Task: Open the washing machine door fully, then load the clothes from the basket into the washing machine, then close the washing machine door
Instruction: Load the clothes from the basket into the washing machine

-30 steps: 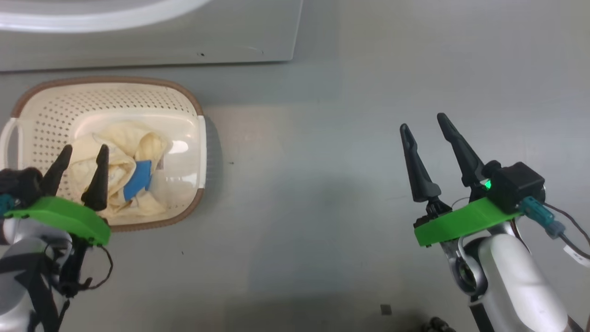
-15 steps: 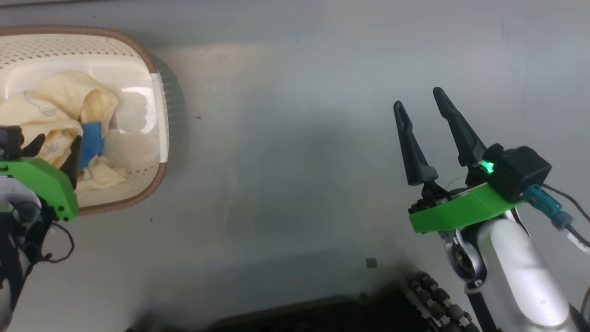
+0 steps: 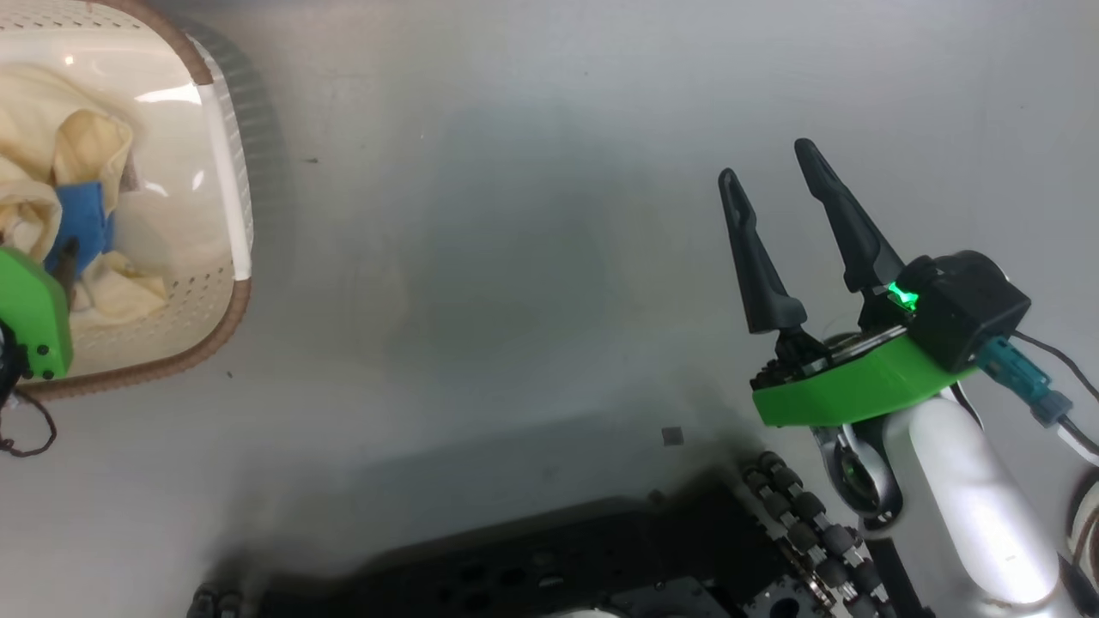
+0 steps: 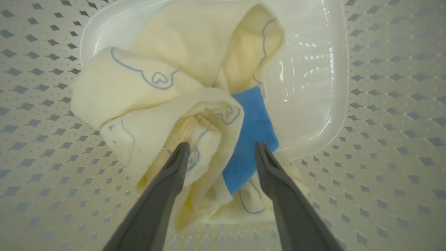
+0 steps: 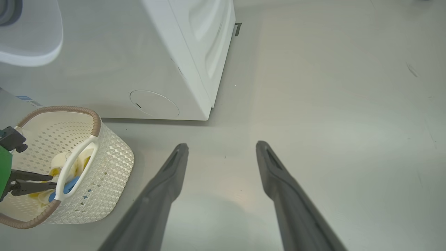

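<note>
Inside the basket (image 4: 390,115), left tool (image 4: 221,144) hangs released, jaws spread, with the clothes (image 4: 156,101) lying directly ahead between them; contact unclear. Right tool (image 3: 766,160), also released, well apart over floor (image 3: 515,257).

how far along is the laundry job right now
Done: nothing I can confirm from here. In hand: the left gripper is down in the basket, jaws open astride the clothes, not yet closed. The right gripper hangs open over the floor. Left: lifting the clothes into the washing machine, closing up.
</note>
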